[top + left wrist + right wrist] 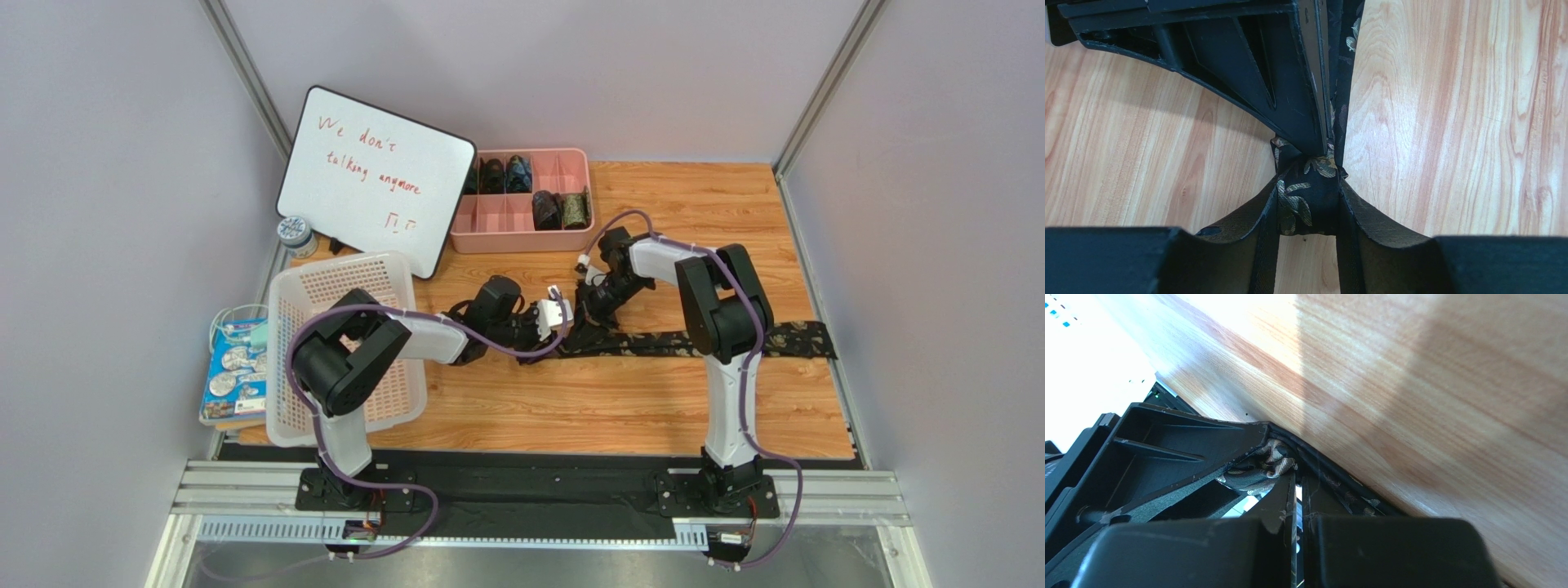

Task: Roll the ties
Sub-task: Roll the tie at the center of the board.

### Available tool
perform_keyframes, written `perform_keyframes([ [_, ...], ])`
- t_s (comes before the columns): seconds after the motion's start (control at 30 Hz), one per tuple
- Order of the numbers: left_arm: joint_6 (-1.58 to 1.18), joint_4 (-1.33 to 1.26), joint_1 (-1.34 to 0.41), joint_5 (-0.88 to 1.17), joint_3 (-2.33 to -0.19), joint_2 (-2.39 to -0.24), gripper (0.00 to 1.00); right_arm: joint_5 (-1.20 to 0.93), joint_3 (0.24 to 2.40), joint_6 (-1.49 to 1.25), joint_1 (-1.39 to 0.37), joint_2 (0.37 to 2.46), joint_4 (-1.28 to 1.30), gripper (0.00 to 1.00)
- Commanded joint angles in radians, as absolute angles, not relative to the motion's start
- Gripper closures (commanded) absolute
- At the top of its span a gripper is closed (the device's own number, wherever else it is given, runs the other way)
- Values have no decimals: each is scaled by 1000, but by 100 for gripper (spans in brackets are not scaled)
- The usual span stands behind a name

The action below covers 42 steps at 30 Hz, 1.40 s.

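Observation:
A dark tie (736, 341) with an olive-gold leaf pattern lies flat across the wooden table, running right from the two grippers. My left gripper (564, 321) is shut on the tie's left end; in the left wrist view the folded end (1306, 199) sits between its jaws (1309, 211). My right gripper (596, 312) stands right against it. Its fingers (1303, 92) pinch the strip just beyond the left jaws. In the right wrist view the right gripper (1298, 499) is almost fully closed, with patterned fabric (1275, 462) at its tips.
A pink divided tray (485, 223) at the back holds several rolled ties (546, 211). A whiteboard (374, 178) leans at the back left. A white mesh basket (325, 294) stands beside the left arm, with a card (236, 368) and a small tin (294, 230) further left.

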State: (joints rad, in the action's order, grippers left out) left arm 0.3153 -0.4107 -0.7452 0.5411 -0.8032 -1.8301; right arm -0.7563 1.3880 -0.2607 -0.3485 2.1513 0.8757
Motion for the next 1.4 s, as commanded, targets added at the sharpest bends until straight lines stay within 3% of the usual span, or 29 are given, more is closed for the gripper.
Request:
perform_keyframes([
  [0.0, 267, -379, -753, 598, -890, -1773, 67, -462, 1315, -209, -402, 2235, 764, 100],
  [0.3, 164, -351, -779, 631, -933, -1773, 72, -486, 1290, -238, -430, 2223, 726, 100],
  [1.1, -63, -523, -802, 571, -910, -1907, 65, -558, 1259, -262, -437, 2226, 670, 100],
  [1.37, 233, -209, -908, 350, -974, -1913, 74, -586, 1276, -261, -452, 2218, 683, 100],
])
